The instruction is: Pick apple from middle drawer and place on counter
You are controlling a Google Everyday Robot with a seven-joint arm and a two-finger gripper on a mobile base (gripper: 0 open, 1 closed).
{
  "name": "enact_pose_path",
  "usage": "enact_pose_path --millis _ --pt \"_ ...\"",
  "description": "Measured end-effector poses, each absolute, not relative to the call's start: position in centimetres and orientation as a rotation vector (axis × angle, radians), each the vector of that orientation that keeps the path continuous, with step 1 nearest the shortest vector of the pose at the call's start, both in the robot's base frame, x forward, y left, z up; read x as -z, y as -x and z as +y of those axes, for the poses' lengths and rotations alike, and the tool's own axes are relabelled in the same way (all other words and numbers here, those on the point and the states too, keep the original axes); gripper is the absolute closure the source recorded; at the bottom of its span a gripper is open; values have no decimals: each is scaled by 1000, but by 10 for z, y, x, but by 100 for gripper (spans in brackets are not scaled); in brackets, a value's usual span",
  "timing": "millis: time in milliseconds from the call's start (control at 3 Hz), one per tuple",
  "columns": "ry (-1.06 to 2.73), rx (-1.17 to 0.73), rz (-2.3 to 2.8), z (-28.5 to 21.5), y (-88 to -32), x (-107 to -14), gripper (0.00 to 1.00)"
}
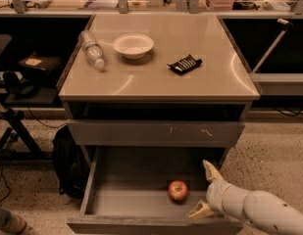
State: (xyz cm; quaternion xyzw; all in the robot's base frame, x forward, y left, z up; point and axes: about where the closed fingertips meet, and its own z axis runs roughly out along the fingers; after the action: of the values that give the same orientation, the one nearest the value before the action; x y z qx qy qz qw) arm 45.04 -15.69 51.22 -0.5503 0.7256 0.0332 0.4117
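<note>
The apple (178, 190) lies in the open drawer (126, 202). The gripper (206, 190) hangs just right of it, jaws wide, apparently not touching.

A robotics lab or workshop rather than a home; a grey metal drawer cabinet (156, 131) with a glossy beige worktop (156, 77) stands on a speckled hard floor (273, 165); beyond the worktop's far edge runs a bench (92, 4) cluttered with gear and cables; dark open bays flank both side edges; a black backpack (67, 165) slumps by the cabinet's left side; the robot's pale hand (200, 189), its 2 fingers spread apart, sits in the open drawer (126, 199) below the worktop's front right corner.
</note>
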Motion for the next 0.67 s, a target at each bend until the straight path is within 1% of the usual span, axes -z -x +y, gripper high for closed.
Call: enact_pose_path --millis 333,667 --pt "1408 -59 1720 -124 -478 -588 0" --pt "1435 2 1694 -126 -481 -612 0"
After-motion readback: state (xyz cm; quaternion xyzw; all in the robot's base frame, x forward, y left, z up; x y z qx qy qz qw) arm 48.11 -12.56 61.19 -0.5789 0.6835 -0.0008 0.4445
